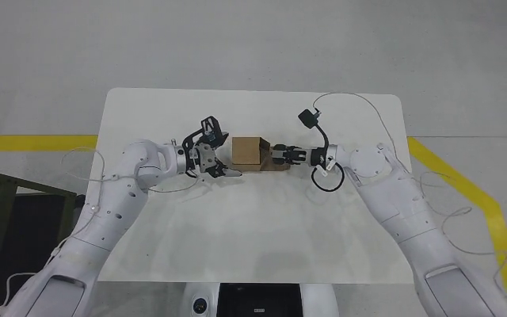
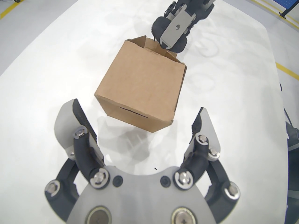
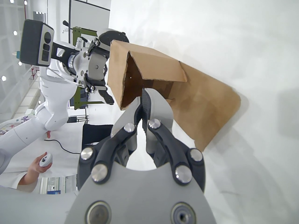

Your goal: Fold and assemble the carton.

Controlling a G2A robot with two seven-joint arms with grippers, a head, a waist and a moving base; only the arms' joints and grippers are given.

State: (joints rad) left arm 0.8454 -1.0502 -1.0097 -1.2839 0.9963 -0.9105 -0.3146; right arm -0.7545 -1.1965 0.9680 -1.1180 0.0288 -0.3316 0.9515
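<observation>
Carton [image 1: 249, 150] at frame centre on table [image 1: 238, 238] — left gripper [image 1: 220, 149] spread beside its closed end, right gripper [image 3: 143, 96] pressed together at the open end; advise bracing the closed end before pushing the flap [image 3: 161, 68] squarely inward

- The left gripper [image 2: 139, 107] hovers just beside the carton's [image 2: 142, 82] closed end, jaws spread wide, not touching it.
- The right gripper [image 3: 142, 94] sits at the carton's open end, jaws pressed together.
- The forearms flank the carton.
</observation>
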